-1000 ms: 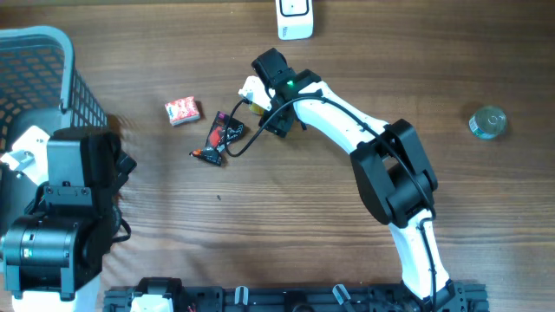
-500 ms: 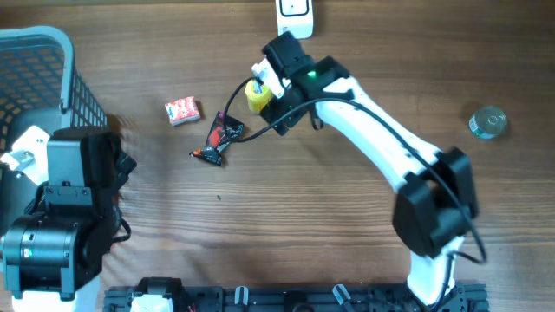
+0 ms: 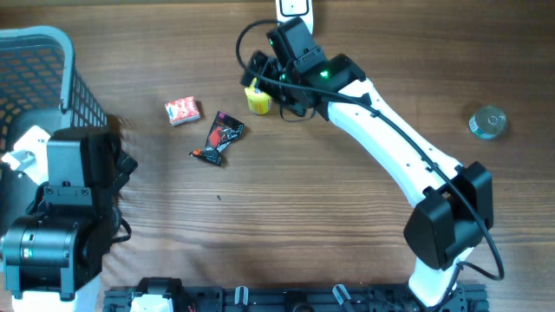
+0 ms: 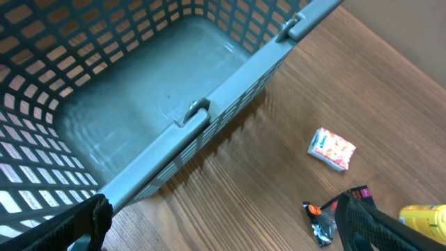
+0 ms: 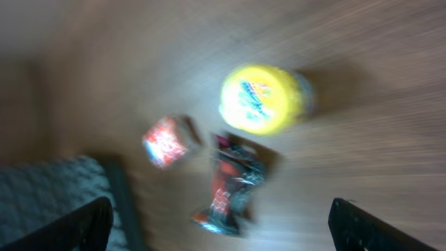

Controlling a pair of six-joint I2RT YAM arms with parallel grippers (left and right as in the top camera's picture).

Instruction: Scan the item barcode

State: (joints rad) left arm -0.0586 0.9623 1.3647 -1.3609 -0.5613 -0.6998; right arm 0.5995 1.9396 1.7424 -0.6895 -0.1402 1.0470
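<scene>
Overhead, the right hand (image 3: 267, 82) hangs wide open, gripping nothing, above the yellow tub (image 3: 258, 101) standing on the worktop (image 3: 286, 217) near the white scanner (image 3: 295, 13), where an off-centre close could tip it toward the black snack wrapper (image 3: 218, 139).

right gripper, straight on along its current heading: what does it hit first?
Probably the yellow tub, nearly centred ahead of the open right gripper; the black wrapper lies close by. Blurred frame, depth unclear.
</scene>
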